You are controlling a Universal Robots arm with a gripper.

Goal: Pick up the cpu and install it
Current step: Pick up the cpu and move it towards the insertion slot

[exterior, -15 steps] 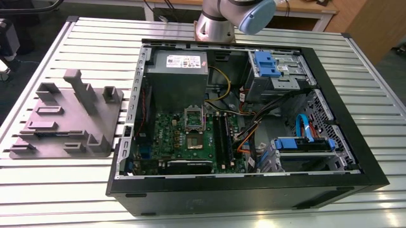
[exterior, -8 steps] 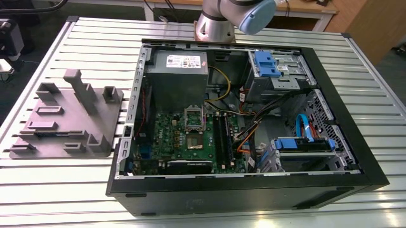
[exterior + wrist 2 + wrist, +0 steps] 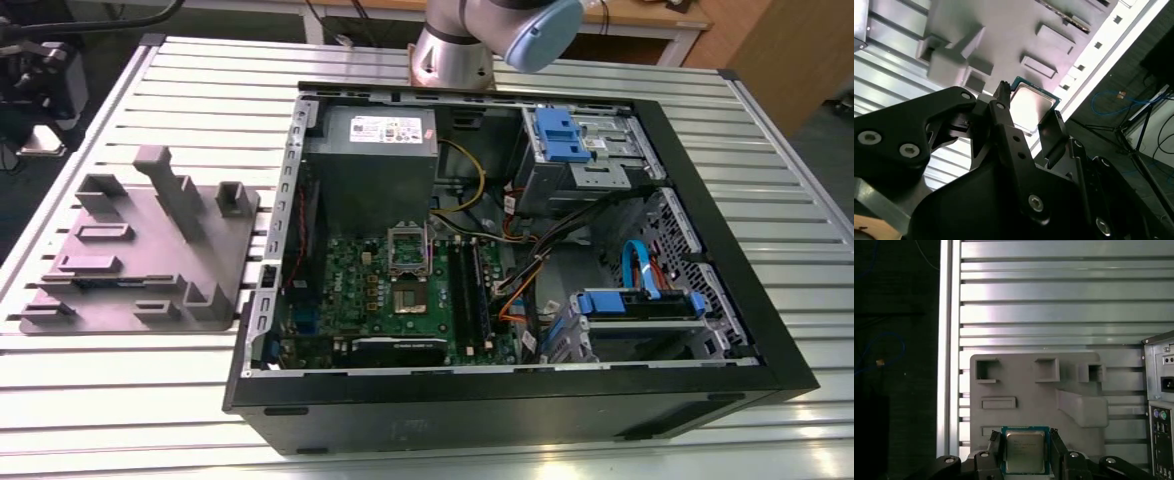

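Between the black fingers (image 3: 1058, 450) of the gripper (image 3: 1025, 440) sat the cpu (image 3: 1025, 455), a square chip with a silvery-grey top and a green rim. The fingers were clamped on two opposite edges, holding it over a grey holder (image 3: 1024, 385) on the slatted table (image 3: 1054, 300). Alongside lay an open case (image 3: 747, 330), its motherboard (image 3: 400, 290) exposed. The arm (image 3: 461, 45) rose beyond it.

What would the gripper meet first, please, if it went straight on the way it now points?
Most likely the grey fixture tray beyond the cpu held in the gripper; depth is unclear.
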